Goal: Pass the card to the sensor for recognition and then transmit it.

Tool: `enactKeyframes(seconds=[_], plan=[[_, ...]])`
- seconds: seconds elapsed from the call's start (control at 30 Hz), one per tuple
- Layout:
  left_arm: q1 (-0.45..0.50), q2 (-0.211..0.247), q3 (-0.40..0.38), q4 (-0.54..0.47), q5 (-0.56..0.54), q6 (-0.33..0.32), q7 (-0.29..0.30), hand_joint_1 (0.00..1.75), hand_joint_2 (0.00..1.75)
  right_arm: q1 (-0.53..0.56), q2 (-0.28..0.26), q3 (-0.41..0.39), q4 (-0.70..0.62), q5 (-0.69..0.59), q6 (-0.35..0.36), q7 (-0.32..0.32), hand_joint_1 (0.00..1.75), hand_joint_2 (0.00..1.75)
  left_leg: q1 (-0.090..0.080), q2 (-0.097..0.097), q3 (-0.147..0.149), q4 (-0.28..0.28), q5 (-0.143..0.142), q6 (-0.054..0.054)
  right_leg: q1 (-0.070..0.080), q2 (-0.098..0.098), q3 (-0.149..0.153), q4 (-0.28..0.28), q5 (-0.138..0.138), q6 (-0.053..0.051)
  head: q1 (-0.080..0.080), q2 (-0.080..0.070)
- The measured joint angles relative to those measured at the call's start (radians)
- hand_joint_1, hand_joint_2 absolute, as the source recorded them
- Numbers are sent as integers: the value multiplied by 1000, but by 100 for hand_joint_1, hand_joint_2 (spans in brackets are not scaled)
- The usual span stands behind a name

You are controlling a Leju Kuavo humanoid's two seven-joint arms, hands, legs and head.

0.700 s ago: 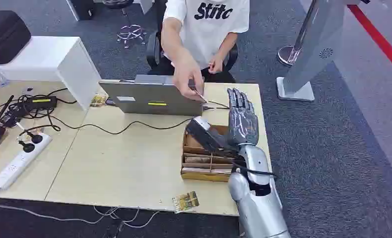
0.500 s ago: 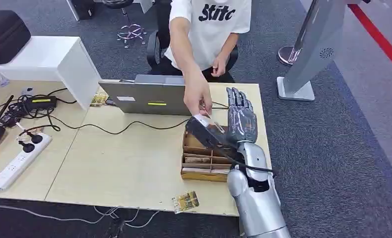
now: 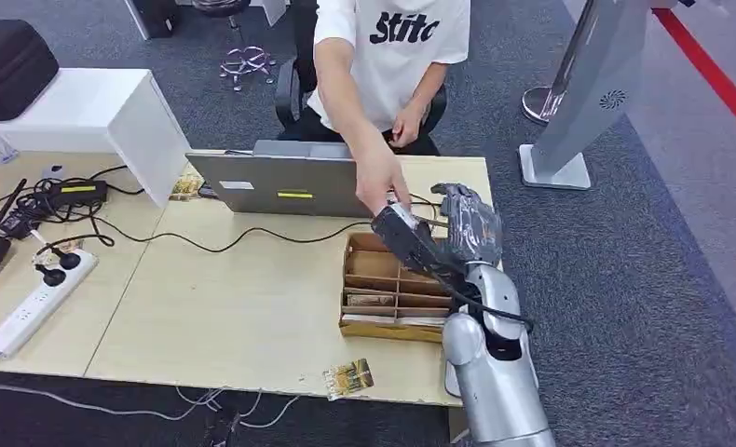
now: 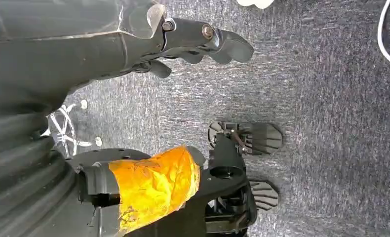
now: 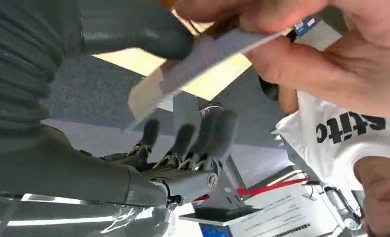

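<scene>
head view: right robot hand (image 3: 465, 226) raised above the far right corner of the counter (image 3: 234, 307), fingers curling inward, just past the cardboard divider box (image 3: 389, 289). person's hand (image 3: 381, 182) reaching over the laptop (image 3: 280, 183) and meeting the right robot hand at its thumb side. card too small to make out here. cables (image 3: 57, 200) and a power strip (image 3: 36, 300) at the counter's left side, a small packet (image 3: 349, 378) near the front edge.

left wrist view: left robot hand (image 4: 193, 42) hanging over grey carpet (image 4: 331, 123), fingers nearly straight, nothing in them.

right wrist view: pale card (image 5: 203, 61) lying between the thick grey thumb (image 5: 134, 34) and the darker fingers (image 5: 203, 133) of the right robot hand, thumb pressed on the card's upper face, fingers apart from its underside. same card pinched at its other end by the person's hand (image 5: 326, 54). cannot tell whether the right robot hand truly grips the card or merely touches it.
</scene>
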Motion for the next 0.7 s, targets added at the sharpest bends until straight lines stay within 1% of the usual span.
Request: enactKeyframes(seconds=[0.23, 0.43, 0.47, 0.6, 0.63, 0.7], plan=[[0, 0, -10, 0, 2, 0, 0, 0, 175, 6, 0, -21, -34, -21, -1, -11, 175, 175, 0, 0, 0, 0, 0, 0, 0, 0, 0, 0, 0, 0, 0, 0], [4, 0, -12, 0, 19, 0, 0, 0, 175, 19, -1, -40, -96, -92, 10, -57, 175, 175, 0, 0, 0, 0, 0, 0, 0, 0, -1, 0, 0, 0, 0, 0], [7, 0, -11, 0, 26, 0, -1, 0, 175, 25, -2, -46, -120, -107, 10, -76, 175, 175, 0, 0, 0, 0, 0, 0, 0, 0, -1, 0, 0, 0, 0, 0], [21, 2, -11, 0, 49, 3, -16, 0, 175, 75, -16, -56, -209, -155, -5, -132, 175, 175, 0, 0, 0, 0, -1, 0, 0, 0, -1, 0, 0, 0, 0, 0], [24, 2, -11, 0, 53, 3, -19, 0, 175, 96, -21, -56, -223, -161, -8, -140, 175, 175, 0, 0, 0, 0, -1, 0, 0, 0, -1, 0, 0, 0, 0, 0], [31, 3, -11, 0, 63, 3, -29, 0, 175, 173, -37, -60, -267, -182, -26, -166, 175, 175, 0, -2, 0, 0, -1, 0, 0, -2, 0, -1, -2, 0, 0, 0]])
